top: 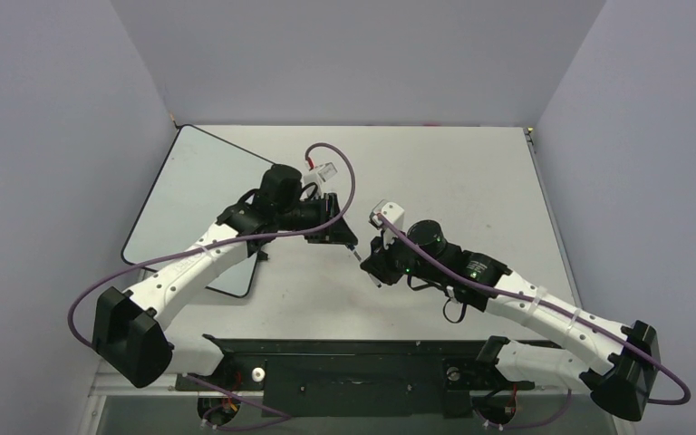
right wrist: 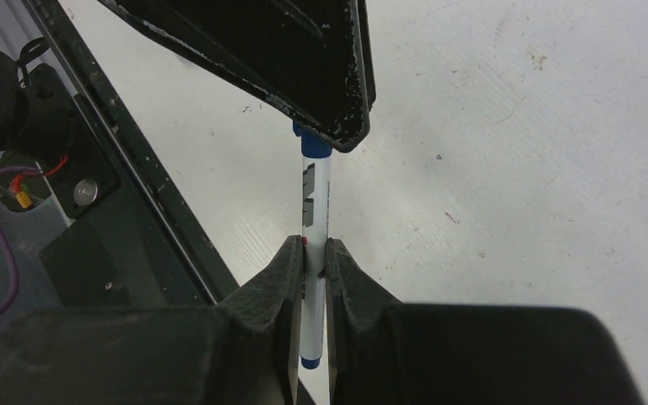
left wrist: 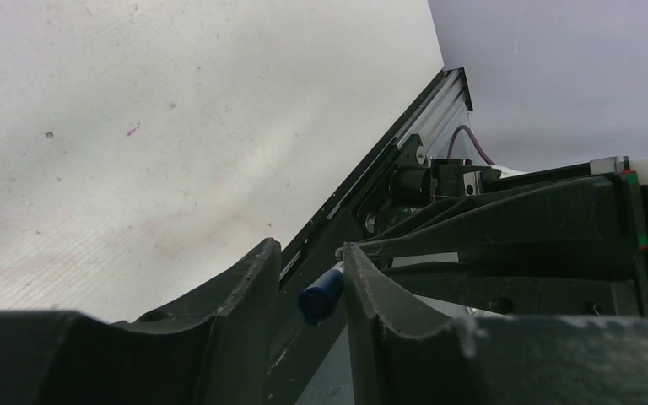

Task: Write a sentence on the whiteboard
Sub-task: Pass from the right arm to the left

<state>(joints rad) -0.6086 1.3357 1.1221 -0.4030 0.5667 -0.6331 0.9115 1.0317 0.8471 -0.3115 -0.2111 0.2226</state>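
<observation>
1. Table [top: 471,181]: matte white, scuffed and speckled. It carries everything below.
2. Whiteboard [top: 190,186]: lies flat at the far left, turned at an angle, with the left arm reaching across its near right corner. No writing shows on its exposed face. Judged rigid and glossy, so a tip should glide with light pressure, though the board may slide if pushed sideways.
3. Left gripper [left wrist: 312,274]: its jaws bracket the marker's blue end. One finger touches it and a dark gap shows on the other side, so a firm pinch cannot be confirmed.
4. Right gripper [right wrist: 314,253]: its jaws are clamped on the middle of the barrel, well clear of the blue tail plug.
5. Marker [right wrist: 315,190]: held off the table between the two grippers, right of the board. Judged light, stiff and smooth, so liable to twist in the pads. It is best gripped mid-barrel.
6. Cap [left wrist: 321,293]: blue, probably a friction fit, so it should be pulled along the axis.
7. Barrel print: grey blocks, illegible; no brand readable.
</observation>
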